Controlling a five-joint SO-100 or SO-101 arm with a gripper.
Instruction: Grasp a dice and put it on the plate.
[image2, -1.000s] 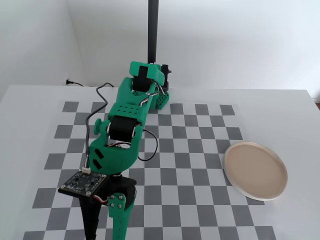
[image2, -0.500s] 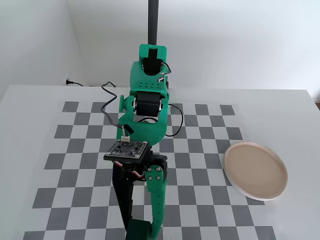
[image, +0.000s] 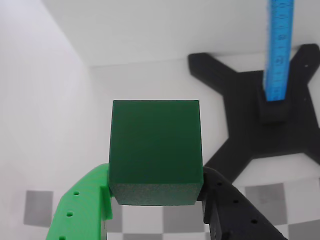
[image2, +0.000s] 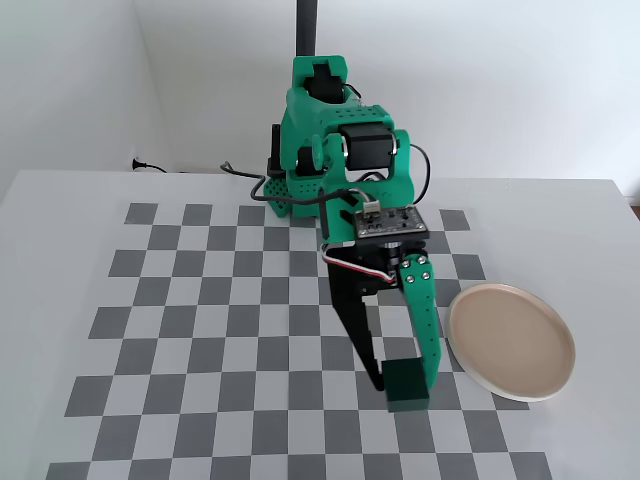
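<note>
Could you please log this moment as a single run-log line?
phase: carry | gripper: shut on dice | dice: lifted, left of plate in fixed view | plate: empty

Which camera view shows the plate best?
The fixed view: the whole plate lies there on the checkerboard, empty, right of the gripper that holds the dice. The wrist view does not show the plate.

My fixed camera stands high opposite the black post, looking down across the checkerboard toward the back wall. My wrist camera rides close behind the gripper, facing a blue post's cross-shaped base. Both views share the dice and the checkerboard.
</note>
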